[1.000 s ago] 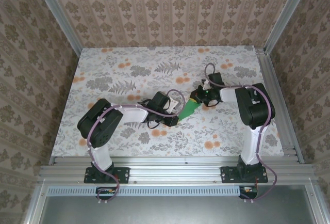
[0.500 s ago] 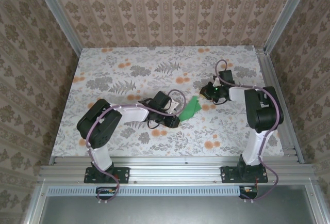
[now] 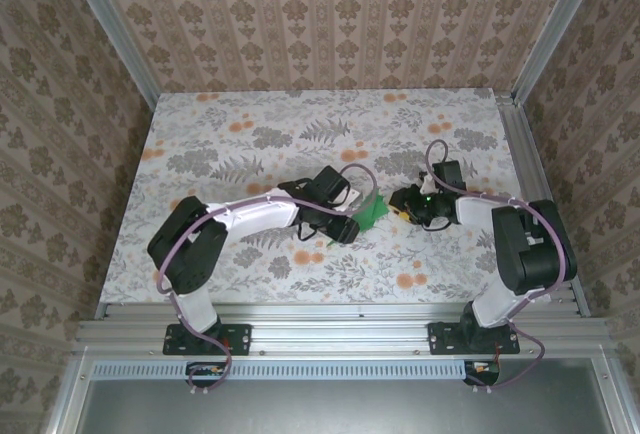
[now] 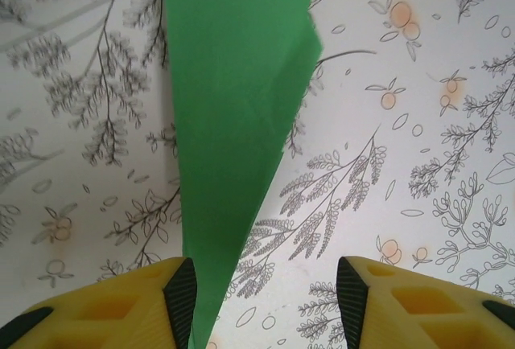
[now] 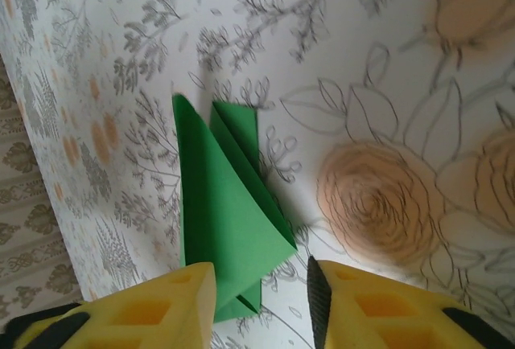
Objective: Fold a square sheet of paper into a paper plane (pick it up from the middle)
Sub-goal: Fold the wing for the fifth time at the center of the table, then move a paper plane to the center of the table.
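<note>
Both arms have let go within the last second — the right pincer (image 5: 259, 297) has backed off toward 3 o'clock, and the left arm has swung forward over the paper. The paper plane (image 3: 372, 212), a slim green dart, lies flat near the middle of the tabletop (image 3: 250, 134). The left pincer (image 4: 265, 297) is at its 9 o'clock and the right at its 3 o'clock. Both pincers stand part-way open and grip nothing — the paper merely lies beneath their gaps. The folding looks finished, or nearly so.
</note>
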Action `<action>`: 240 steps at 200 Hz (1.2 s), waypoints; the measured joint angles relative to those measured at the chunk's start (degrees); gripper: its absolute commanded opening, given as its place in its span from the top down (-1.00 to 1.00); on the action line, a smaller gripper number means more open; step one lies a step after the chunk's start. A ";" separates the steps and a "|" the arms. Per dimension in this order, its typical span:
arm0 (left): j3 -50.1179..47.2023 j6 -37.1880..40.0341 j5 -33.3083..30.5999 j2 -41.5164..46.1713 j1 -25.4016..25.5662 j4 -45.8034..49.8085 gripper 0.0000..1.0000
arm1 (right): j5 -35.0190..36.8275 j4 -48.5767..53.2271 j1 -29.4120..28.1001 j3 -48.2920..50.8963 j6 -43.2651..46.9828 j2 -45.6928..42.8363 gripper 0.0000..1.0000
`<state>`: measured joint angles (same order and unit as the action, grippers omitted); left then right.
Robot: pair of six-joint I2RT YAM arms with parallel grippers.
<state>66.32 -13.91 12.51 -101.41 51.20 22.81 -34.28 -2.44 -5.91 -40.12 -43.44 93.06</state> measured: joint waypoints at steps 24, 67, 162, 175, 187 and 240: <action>3.63 1.84 -3.39 -1.01 1.33 3.02 -0.07 | -0.37 -0.61 0.02 1.33 -0.28 -0.83 0.17; 7.48 3.87 -6.16 -5.66 1.99 5.29 -0.07 | -0.55 -1.29 0.02 2.32 -0.46 -2.27 0.13; 9.11 4.42 -7.82 -9.53 1.46 6.47 0.50 | -1.01 -1.73 0.09 4.20 -0.48 -3.82 0.11; 9.11 4.42 -7.61 -9.53 1.11 6.43 0.59 | -1.31 -1.90 0.09 4.26 -0.72 -3.85 0.11; 9.09 4.24 -7.21 -9.53 0.79 6.32 0.67 | -1.68 -2.32 0.09 4.42 -1.27 -3.87 0.11; 7.61 3.06 -3.87 -8.90 -1.20 4.83 0.87 | -3.72 -6.54 -1.84 6.62 -5.79 -4.92 0.10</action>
<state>73.93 -10.85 8.64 -110.30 50.00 27.64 -38.00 -8.97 -7.75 -33.50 -49.23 88.14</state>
